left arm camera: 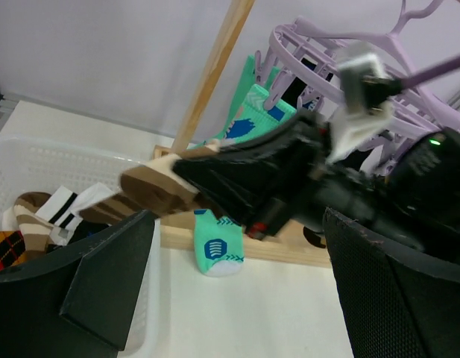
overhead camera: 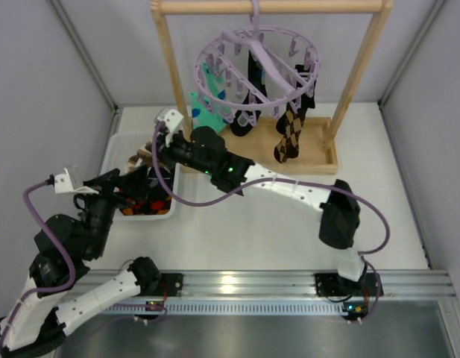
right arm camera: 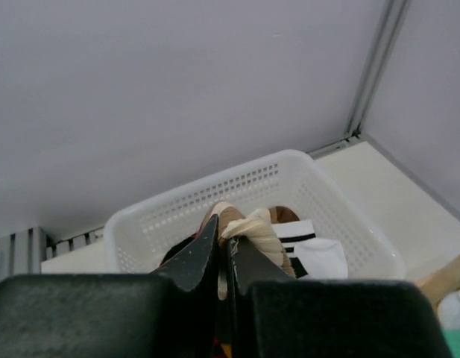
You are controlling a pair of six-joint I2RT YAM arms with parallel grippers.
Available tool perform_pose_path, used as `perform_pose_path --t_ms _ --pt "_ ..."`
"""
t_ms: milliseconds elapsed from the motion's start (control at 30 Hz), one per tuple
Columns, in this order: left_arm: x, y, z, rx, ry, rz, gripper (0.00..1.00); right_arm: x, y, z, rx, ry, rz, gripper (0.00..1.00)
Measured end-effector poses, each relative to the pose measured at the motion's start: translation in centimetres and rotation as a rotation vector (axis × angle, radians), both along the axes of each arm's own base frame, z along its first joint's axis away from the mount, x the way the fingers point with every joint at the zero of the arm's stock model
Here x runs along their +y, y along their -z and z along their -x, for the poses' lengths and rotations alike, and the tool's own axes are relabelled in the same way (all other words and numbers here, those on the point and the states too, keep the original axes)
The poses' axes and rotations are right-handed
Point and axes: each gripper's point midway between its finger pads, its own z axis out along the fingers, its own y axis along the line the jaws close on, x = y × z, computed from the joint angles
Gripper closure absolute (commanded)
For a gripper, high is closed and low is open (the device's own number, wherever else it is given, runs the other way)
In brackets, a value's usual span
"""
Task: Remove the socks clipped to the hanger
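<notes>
Top view: the frame [overhead camera: 168, 82] stands at the far edge of the bench [overhead camera: 252, 239], and the hanger [overhead camera: 267, 63] hangs tilted by its hook from the top bar. Socks [overhead camera: 288, 140] are clipped to its pegs: mint at the left, black in the middle, brown diamond-patterned at the right. A basket [overhead camera: 114, 160] sits at the bench's left edge with other socks in it. The right arm stretches across the bench from the near right, and the right gripper [overhead camera: 147, 153] is over the basket's far side with a tan sock [overhead camera: 142, 156] in it. The left gripper [overhead camera: 140, 186] is over the basket too, just nearer.

Left wrist view: the left gripper's two fingers [left arm camera: 103, 283] stand spread wide with nothing between them but air. Beyond them the right gripper pinches the tan sock, which sticks out leftward over the basket. Behind it a mint sock [left arm camera: 215, 250] hangs from the hanger, its toe down in front of the frame's base.

Right wrist view: the right fingers [right arm camera: 196, 257] are pressed together on the tan sock, above the basket. A white sock with black stripes [right arm camera: 308, 250] lies inside.
</notes>
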Motion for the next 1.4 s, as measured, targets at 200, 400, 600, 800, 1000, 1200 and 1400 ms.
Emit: perform_pose_path --t_ms 200,400,600,800,1000,1200,1400 --pt "0.1 1.2 -0.1 0.014 -0.013 -0.016 0.02 6.0 6.6 -3.6 0.016 -0.021 0.111 0.01" --pt "0.2 1.6 -0.2 0.021 -0.02 -0.026 0.02 4.5 12.6 -4.8 0.076 0.001 0.263 0.01" --pt "-1.0 1.9 -0.5 0.034 0.012 -0.047 0.02 -3.9 8.2 -3.1 0.112 0.069 0.265 0.01" --pt "-3.1 2.6 -1.2 0.061 0.074 -0.089 0.02 -16.8 -1.5 -0.7 0.093 0.216 0.085 0.01" --pt "-5.5 3.8 -2.1 0.108 0.122 -0.143 0.02 -26.5 -0.4 3.3 0.148 0.315 0.039 0.01" --pt "-7.5 4.9 -2.7 0.148 0.169 -0.167 0.02 -34.1 6.0 3.3 0.252 0.511 0.143 0.01" --pt "-11.5 7.8 -3.9 0.253 0.254 -0.213 0.02 -40.0 6.9 -0.1 0.291 0.712 0.15 0.09"
